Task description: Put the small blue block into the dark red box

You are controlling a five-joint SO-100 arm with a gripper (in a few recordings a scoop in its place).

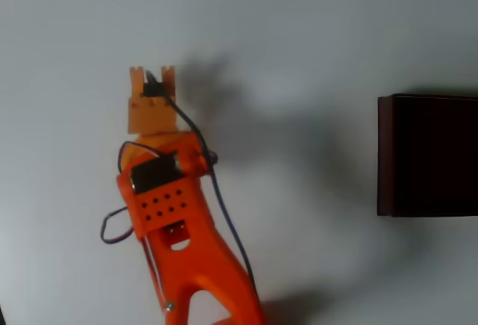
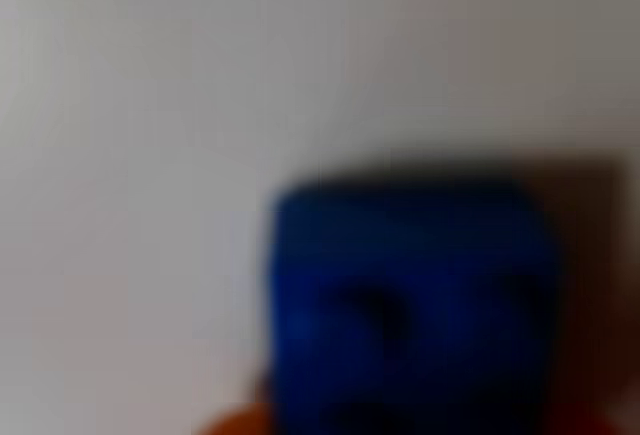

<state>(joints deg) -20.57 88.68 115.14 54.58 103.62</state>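
Blurred small blue block [image 2: 410,305] sits right at the wrist camera, over the pale table [image 2: 150,105]. Overhead, orange gripper [image 1: 152,75] points up-frame, well left of the dark red box [image 1: 427,155]; finger state can't be told.

Orange claw [image 1: 152,78] far from dark red box [image 1: 427,155]

A plain white table [image 1: 314,33] with soft grey shadows across it.

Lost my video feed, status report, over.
Gripper left of centre in overhead view, jaw state unclear. Small blue block close up, blurred, in wrist view. Dark red box at right edge, apart.
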